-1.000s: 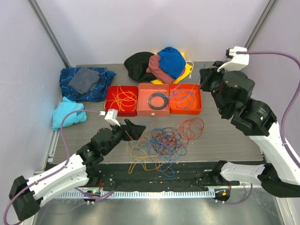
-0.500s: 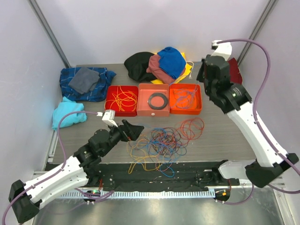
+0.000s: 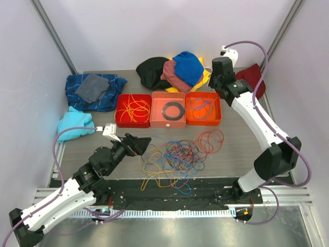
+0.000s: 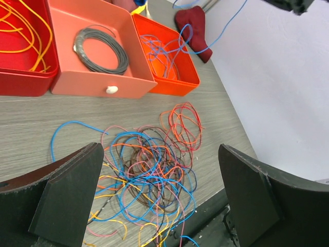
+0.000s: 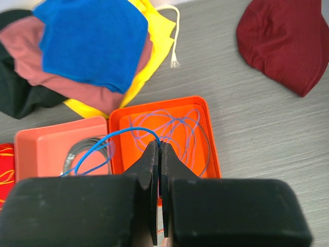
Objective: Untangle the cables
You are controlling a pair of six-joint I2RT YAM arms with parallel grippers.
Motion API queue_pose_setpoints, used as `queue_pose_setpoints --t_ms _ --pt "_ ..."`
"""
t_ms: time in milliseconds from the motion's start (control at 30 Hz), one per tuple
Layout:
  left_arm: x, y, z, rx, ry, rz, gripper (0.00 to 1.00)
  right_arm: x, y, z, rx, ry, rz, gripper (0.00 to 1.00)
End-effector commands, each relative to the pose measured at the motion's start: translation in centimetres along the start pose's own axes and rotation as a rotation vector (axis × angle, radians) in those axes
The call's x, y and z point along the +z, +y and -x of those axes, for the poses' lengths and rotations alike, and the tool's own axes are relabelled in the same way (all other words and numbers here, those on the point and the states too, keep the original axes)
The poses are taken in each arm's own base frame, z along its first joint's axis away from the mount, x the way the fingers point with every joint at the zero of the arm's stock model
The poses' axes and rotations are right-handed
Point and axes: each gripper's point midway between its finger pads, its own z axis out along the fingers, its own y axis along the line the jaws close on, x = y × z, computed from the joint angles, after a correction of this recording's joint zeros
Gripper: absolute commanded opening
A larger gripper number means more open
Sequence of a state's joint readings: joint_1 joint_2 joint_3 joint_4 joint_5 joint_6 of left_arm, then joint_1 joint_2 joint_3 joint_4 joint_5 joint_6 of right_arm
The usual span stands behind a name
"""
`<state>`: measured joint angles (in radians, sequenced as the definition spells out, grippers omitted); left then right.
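**Lowered over the orange tray, blue wire pinched**

Since a second earlier, saw the white right arm (image 3: 257, 121) come down lower. At left, found the left black two-finger gripper (image 4: 162, 198) spread wide and holding nothing, poised over the tangled heap of thin orange, yellow, blue and red cables (image 3: 177, 154) on the grey wooden table (image 3: 231, 149). Further right, noted the shallow orange plastic tray (image 3: 203, 123) with blue loops inside. Above it, found the right black gripper (image 5: 158, 154) clamped on one thin blue cable (image 5: 128, 133).
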<state>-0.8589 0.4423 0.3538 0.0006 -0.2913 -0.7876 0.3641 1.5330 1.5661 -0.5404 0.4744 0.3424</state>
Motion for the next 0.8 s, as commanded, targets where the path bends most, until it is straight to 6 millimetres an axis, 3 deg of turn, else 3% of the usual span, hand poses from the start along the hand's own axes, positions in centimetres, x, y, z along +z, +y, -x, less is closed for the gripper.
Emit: queue_pose_setpoints --t_ms 0,233,467,600,700,733,767 --pt "-0.5 1.2 0.4 0.029 -0.025 0.045 1.00 1.3 0.1 1.8 0.050 -0.046 0.003 0.01" --pt "-0.9 1.7 0.7 0.029 -0.048 0.056 1.00 3.8 -0.4 -1.5 0.038 0.010 -0.027 0.01" --pt "-0.4 1.6 0.2 0.029 -0.031 0.058 1.00 5.2 -1.1 -3.3 0.014 0.039 -0.052 0.01" --pt "-0.2 1.5 0.1 0.026 -0.022 0.057 1.00 6.2 -1.1 -5.9 0.002 0.092 -0.053 0.01" --pt "-0.2 1.4 0.2 0.022 -0.022 0.059 1.00 6.1 -1.0 -7.3 0.013 0.134 -0.038 0.17" --pt "-0.2 1.4 0.2 0.023 -0.020 0.061 1.00 5.6 -1.2 -7.4 0.020 0.135 -0.037 0.34" --pt "-0.2 1.4 0.2 0.023 -0.021 0.062 1.00 5.3 -1.3 -7.3 0.022 0.130 -0.037 0.40"
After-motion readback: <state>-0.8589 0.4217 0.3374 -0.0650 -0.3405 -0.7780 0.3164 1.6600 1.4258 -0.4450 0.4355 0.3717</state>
